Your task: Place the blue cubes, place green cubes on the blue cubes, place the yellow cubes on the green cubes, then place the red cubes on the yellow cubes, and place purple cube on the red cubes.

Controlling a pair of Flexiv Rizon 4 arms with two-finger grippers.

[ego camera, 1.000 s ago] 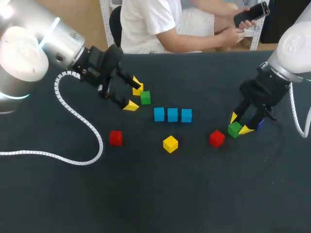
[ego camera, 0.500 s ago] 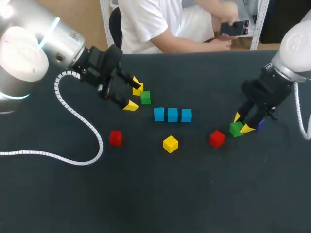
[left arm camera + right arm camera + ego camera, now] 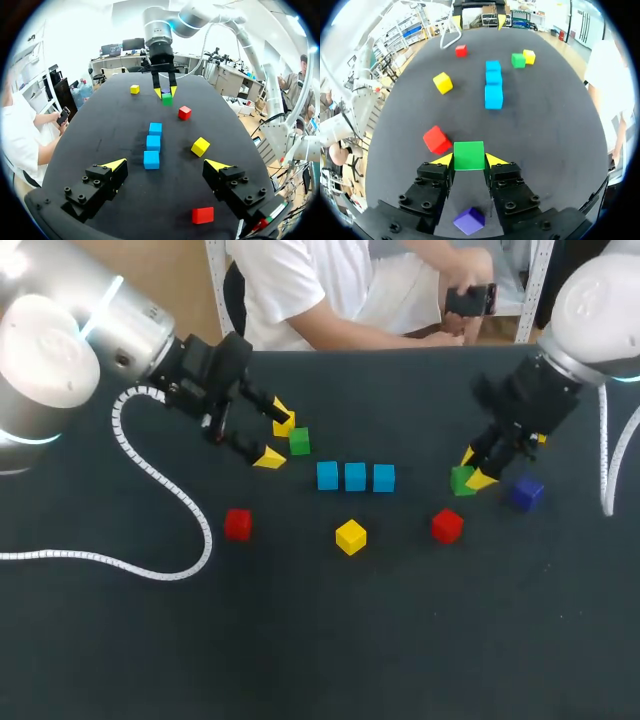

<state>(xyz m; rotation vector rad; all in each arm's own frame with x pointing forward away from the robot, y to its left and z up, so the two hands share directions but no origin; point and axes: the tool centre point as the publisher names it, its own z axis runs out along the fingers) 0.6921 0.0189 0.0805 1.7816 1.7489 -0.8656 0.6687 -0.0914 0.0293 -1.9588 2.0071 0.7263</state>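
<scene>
Head view showed your dark table (image 3: 320, 640), with your left arm (image 3: 90, 330) entering from the left side and your right arm (image 3: 590, 310) from the right. Your left gripper (image 3: 276, 438) had its fingers spread wide apart, just beside a loose green cube (image 3: 299, 441). Your right gripper (image 3: 475, 466) was clamped on a second green cube (image 3: 469, 155), a yellow tip against each side, between the row of three blue cubes (image 3: 355, 476) and the purple cube (image 3: 527, 491). One red cube (image 3: 447, 526) lay near that gripper, another red cube (image 3: 238, 524) sat well apart from it, and a yellow cube (image 3: 351, 537) lay between them.
</scene>
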